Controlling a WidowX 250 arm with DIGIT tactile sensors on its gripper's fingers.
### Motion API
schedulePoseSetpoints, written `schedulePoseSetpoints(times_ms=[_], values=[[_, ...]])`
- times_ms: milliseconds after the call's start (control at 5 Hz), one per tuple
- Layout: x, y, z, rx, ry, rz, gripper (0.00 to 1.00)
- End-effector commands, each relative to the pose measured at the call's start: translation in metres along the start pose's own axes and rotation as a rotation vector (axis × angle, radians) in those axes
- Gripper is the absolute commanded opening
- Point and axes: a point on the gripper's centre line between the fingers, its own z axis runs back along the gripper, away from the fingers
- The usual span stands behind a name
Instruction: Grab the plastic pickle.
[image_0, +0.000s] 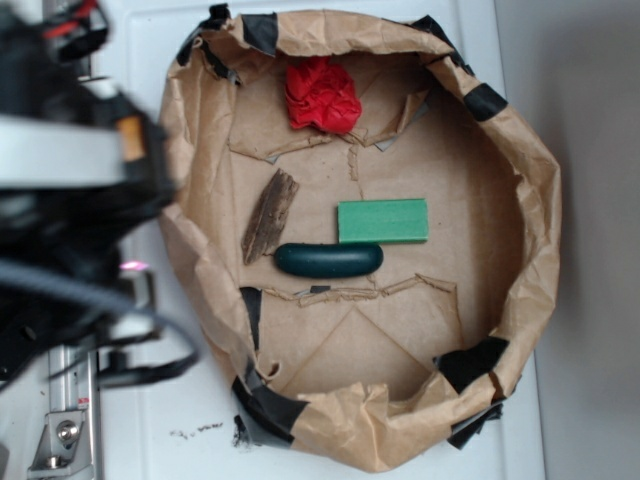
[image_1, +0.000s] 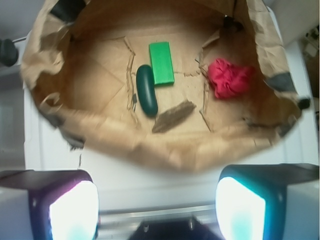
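While the pincer (image_1: 157, 205) is seen at 6 o'clock in the wrist view with its two fingertips (image_1: 72, 210) spread wide and nothing held between them, it is kept outside the brown paper basin (image_1: 165, 150), over the white counter (image_1: 125, 170). Beyond the crumpled near wall of the basin, the bark-like wood piece (image_1: 173, 116) is met first, lying tilted on the paper floor. Just past it, toward 11 o'clock, the plastic pickle (image_1: 147, 90) is laid flat, its long axis running from 6 to 12 o'clock in the wrist view, the near rounded end close beside the wood piece's left tip. Against its far right flank the green block (image_1: 161, 63) is placed, parallel and just beside it; whether they touch cannot be told. A crumpled red cloth (image_1: 229, 78) is found toward 2 o'clock, apart from the rest.

From the exterior view the pickle (image_0: 329, 260) is seen near the basin's centre, its long axis running from 9 to 3 o'clock, below and to the left of the block (image_0: 383, 221). The blurred arm (image_0: 70, 200) is seen at 9 o'clock, outside the basin.
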Motion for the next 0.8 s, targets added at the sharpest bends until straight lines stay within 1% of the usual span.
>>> schedulePoseSetpoints(times_ms=[0, 200, 400, 600], values=[[0.073, 0.012, -0.062, -0.081, 0.037, 0.066, 1.0], [0.083, 0.004, -0.089, -0.104, 0.074, 0.041, 1.0], [0.073, -0.015, -0.113, -0.114, 0.102, -0.011, 1.0], [0.064, -0.027, -0.131, -0.092, 0.117, -0.046, 1.0]])
